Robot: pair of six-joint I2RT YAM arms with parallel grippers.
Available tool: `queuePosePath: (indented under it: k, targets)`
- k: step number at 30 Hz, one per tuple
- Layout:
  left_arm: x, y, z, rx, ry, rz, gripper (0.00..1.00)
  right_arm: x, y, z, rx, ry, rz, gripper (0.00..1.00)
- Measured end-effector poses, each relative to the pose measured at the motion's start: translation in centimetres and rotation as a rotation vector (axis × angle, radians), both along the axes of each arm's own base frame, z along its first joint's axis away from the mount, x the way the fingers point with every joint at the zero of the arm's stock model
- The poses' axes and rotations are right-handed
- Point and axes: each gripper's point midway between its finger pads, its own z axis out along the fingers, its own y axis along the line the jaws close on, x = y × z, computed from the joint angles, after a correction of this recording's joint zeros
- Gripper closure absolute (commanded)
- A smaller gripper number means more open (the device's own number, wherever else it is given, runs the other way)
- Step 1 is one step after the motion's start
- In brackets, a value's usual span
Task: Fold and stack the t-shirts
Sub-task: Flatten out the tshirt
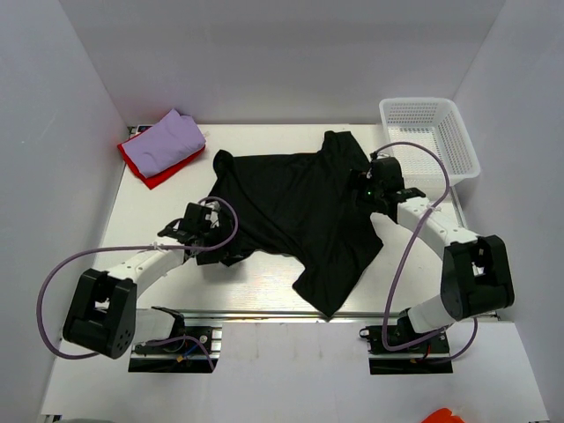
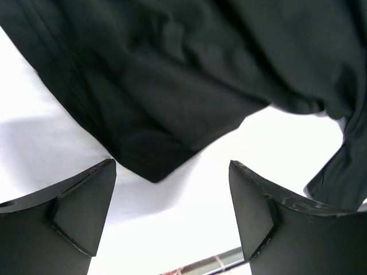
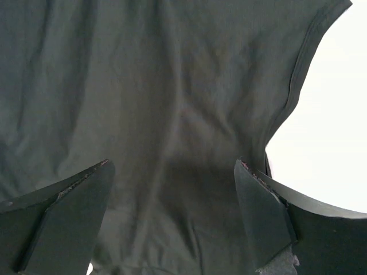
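Observation:
The black t-shirt [image 1: 300, 207] lies spread and rumpled across the middle of the table. My left gripper [image 1: 222, 249] is open and empty at its near-left edge; in the left wrist view [image 2: 172, 189] a black corner [image 2: 152, 154] lies just beyond the jaws on bare white table. My right gripper [image 1: 363, 196] is open over the shirt's right side; in the right wrist view [image 3: 172, 195] the black cloth [image 3: 172, 114] fills the frame, its hemmed edge at the right. The lavender t-shirt [image 1: 165, 141] lies folded on the red t-shirt [image 1: 152, 173] at the back left.
A white mesh basket [image 1: 429, 132] stands at the back right corner. White walls enclose the table [image 1: 159, 211] on the left, right and back. A metal rail [image 1: 264, 313] runs along the near edge by the arm bases.

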Motion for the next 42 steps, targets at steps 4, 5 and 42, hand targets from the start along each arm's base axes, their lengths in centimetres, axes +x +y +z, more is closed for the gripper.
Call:
queuePosePath:
  k: [4, 5, 42]
  targets:
    - [-1.3, -0.4, -0.3, -0.001, 0.028, -0.02, 0.11, -0.7, 0.1, 0.4, 0.017, -0.009, 0.006, 0.1]
    - [-1.6, -0.4, -0.3, 0.005, 0.035, -0.023, 0.11, -0.7, 0.1, 0.6, 0.021, -0.014, 0.008, 0.1]
    - [1.7, 1.8, 4.5, 0.148, -0.235, 0.124, 1.0, -15.5, -2.8, -5.0, 0.042, 0.267, -0.043, 0.2]
